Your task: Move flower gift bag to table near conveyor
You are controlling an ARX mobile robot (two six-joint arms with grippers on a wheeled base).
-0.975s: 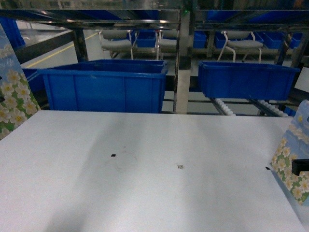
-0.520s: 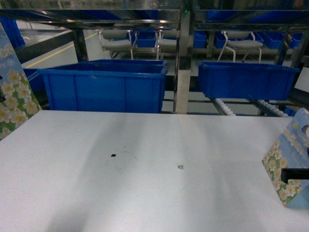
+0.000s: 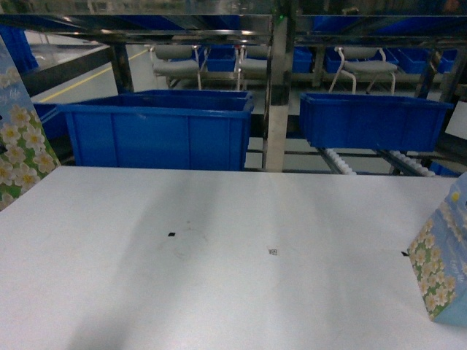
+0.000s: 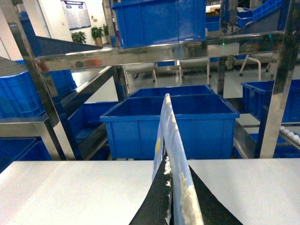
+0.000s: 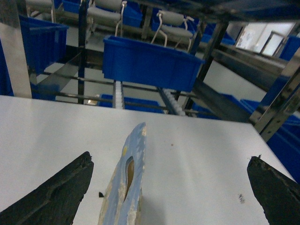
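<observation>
**Two flower bags at the table's side edges, broad white middle between them**

While you look across from the head camera, the table [image 3: 219, 277] spreads wide and white, with one flower gift bag [image 3: 442, 271] standing at its right edge, near side, and a second flowered bag [image 3: 20, 138] at the far left edge, partly cut off by the frame. Between them you have the whole middle of the tabletop, bare but for a few small black marks [image 3: 171, 235].

Your right gripper [image 5: 173, 192] has its fingers [image 5: 61, 194] spread wide, one on each side of the right-hand bag's thin top rim, neither touching it. That bag stands upright on the table, and white surface runs on beyond it to the far edge.

Your left gripper [image 4: 172, 201] is clamped narrow on the upper edge of the left-hand bag, the dark fingers [image 4: 157, 201] pressed against both faces of it.

Past the table's far edge stands the conveyor [image 3: 343, 162], its white rollers showing between steel rails. Two blue bins [image 3: 160, 130] sit on its lanes just behind that edge, with a steel upright [image 3: 277, 95] between them.
</observation>
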